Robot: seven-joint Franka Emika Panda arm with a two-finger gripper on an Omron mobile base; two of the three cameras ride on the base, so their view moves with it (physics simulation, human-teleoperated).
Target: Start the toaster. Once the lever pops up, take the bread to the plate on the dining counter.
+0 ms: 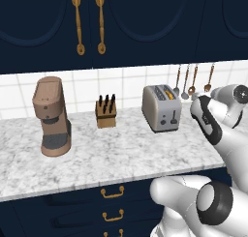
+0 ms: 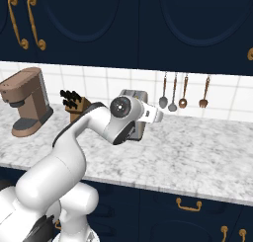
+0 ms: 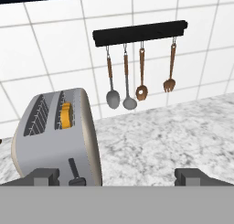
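Two small dark finger tips of the white arm's gripper (image 3: 118,177) stand wide apart with nothing between them, poised above a grey-veined white marble worktop (image 1: 121,156) and just beside the boxy silver-grey two-slot toaster (image 3: 57,138). The gripper sits off to one side of the appliance, not on it, and touches nothing.

On the toaster's narrow face, the small dark slider lever (image 3: 74,170) sits in its vertical slot, apparently near the bottom of its travel, which suggests it has already been pressed down. A squarish golden-tan slice of bread (image 3: 66,115) rests in one of the two slots, its upper edge peeking out; the neighbouring slot looks empty. The toaster stands toward the back of the worktop, close to the white tiled wall.

Behind it, a black rail (image 3: 140,32) carries four wood-handled utensils (image 3: 138,74). Farther along the worktop, a wooden knife block (image 1: 106,111) stands between the toaster and a brown coffee machine (image 1: 51,116). Dark navy cabinets with gold handles (image 1: 88,23) hang above.

By this evidence the toaster has been started. The arm is near the toaster and the lever has already been pushed; the pop-up, lifting the slice and carrying it to the plate all remain.
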